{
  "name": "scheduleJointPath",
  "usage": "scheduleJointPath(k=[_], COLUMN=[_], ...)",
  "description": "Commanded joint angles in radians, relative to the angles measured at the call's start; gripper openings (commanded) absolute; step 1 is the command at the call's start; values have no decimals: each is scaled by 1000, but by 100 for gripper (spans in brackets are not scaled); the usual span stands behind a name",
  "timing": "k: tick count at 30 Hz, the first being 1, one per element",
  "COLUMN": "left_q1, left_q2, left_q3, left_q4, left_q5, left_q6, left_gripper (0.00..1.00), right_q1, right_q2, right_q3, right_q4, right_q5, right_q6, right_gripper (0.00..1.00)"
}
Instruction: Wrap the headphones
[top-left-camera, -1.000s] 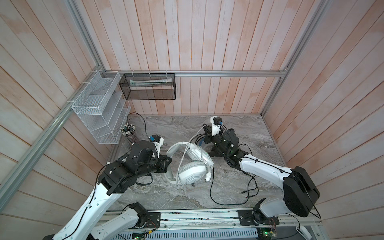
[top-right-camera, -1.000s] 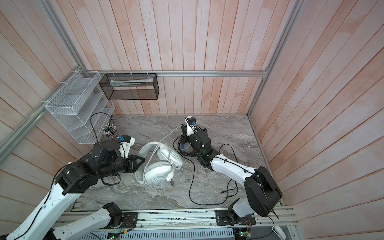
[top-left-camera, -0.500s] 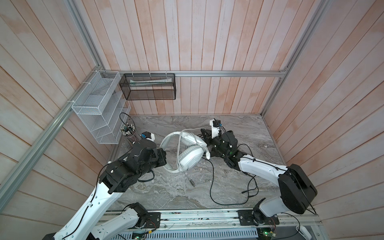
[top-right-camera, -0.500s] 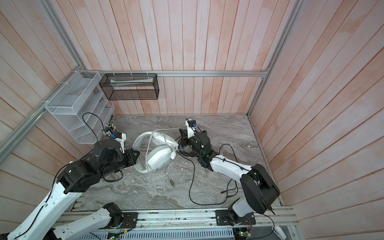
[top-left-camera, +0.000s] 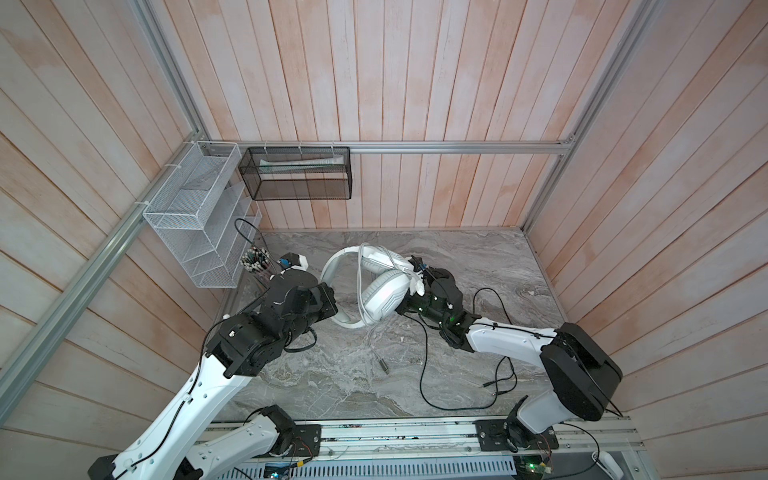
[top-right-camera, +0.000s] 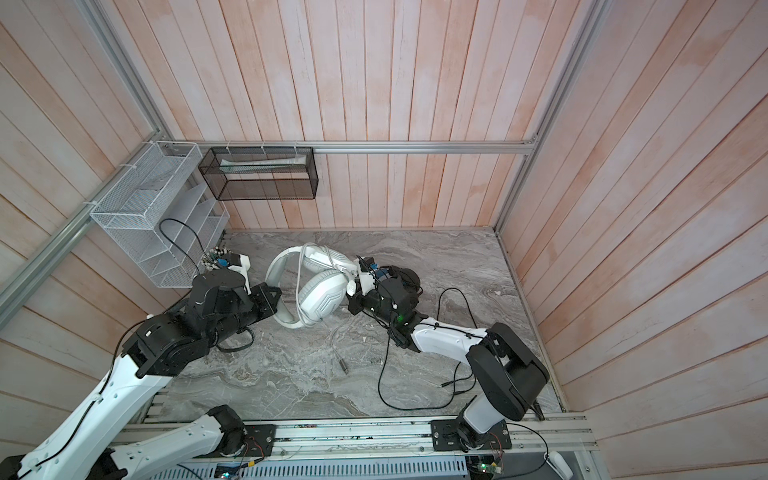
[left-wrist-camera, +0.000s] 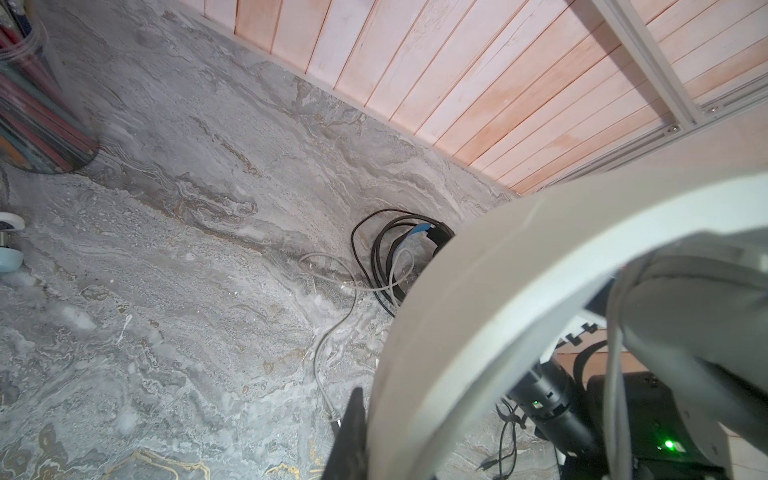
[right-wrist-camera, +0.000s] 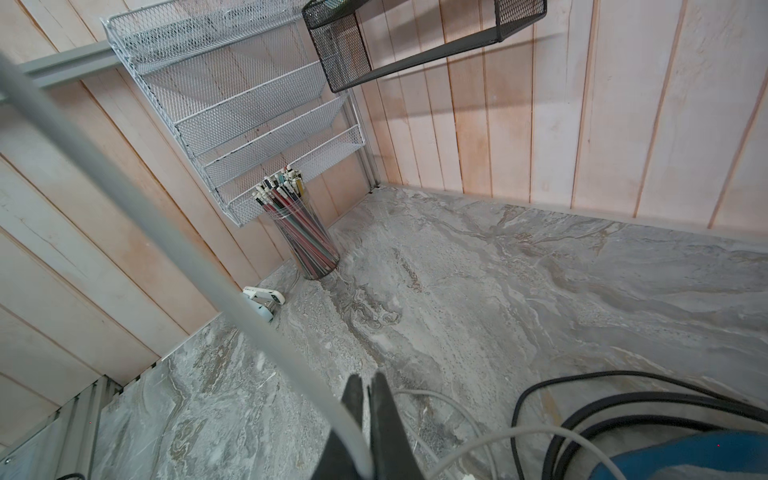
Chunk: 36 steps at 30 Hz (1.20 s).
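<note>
The white headphones (top-left-camera: 384, 291) (top-right-camera: 322, 297) hang tilted above the middle of the table in both top views. My left gripper (top-left-camera: 332, 309) (left-wrist-camera: 374, 415) is shut on the lower left of their headband (left-wrist-camera: 478, 311). The white cable (top-left-camera: 359, 282) loops over the headband, and its plug (top-left-camera: 384, 368) lies on the table. My right gripper (top-left-camera: 415, 286) (right-wrist-camera: 368, 380) sits against the ear cups' right side. Its jaws are almost together on a taut stretch of white cable (right-wrist-camera: 166, 232). The black headphones (left-wrist-camera: 419, 237) (right-wrist-camera: 685, 457), blue-lined, lie under the right arm.
A black cable (top-left-camera: 424, 374) trails in loops across the table's front right. A clear cup of pencils (top-left-camera: 254, 264) stands at the back left under a white mesh rack (top-left-camera: 195, 220). A black mesh basket (top-left-camera: 297, 178) hangs on the back wall. A small white stapler (right-wrist-camera: 264, 299) lies near the left wall.
The left arm has carried the white headphones away from the front edge toward the back wall. The right gripper has come in close to the ear cups, and its jaws have parted slightly.
</note>
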Motion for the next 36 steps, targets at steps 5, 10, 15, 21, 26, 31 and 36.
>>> scheduleJointPath(k=[5, 10, 15, 21, 26, 31, 36], left_q1=[-5, -9, -24, -34, -40, -48, -48], left_q2=[32, 89, 195, 264, 316, 344, 345], left_q3=[163, 268, 448, 619, 762, 832, 831], left_q4=[127, 85, -21, -115, -171, -186, -186], left_q5=[-27, -25, -7, -28, -31, -29, -31], left_q6=[-21, 18, 81, 126, 138, 138, 133], left_gripper=[0, 0, 0, 0, 0, 0, 0], right_q1=[1, 1, 0, 1, 0, 3, 25], right_q2=[19, -23, -52, -85, -52, 79, 246], right_q3=[-67, -121, -184, -257, -258, -219, -140], right_q4=[51, 88, 137, 192, 220, 361, 511], right_q5=[-45, -39, 17, 80, 106, 78, 32], right_q6=[13, -2, 2, 13, 54, 181, 286], right_gripper=[27, 41, 61, 66, 69, 70, 73])
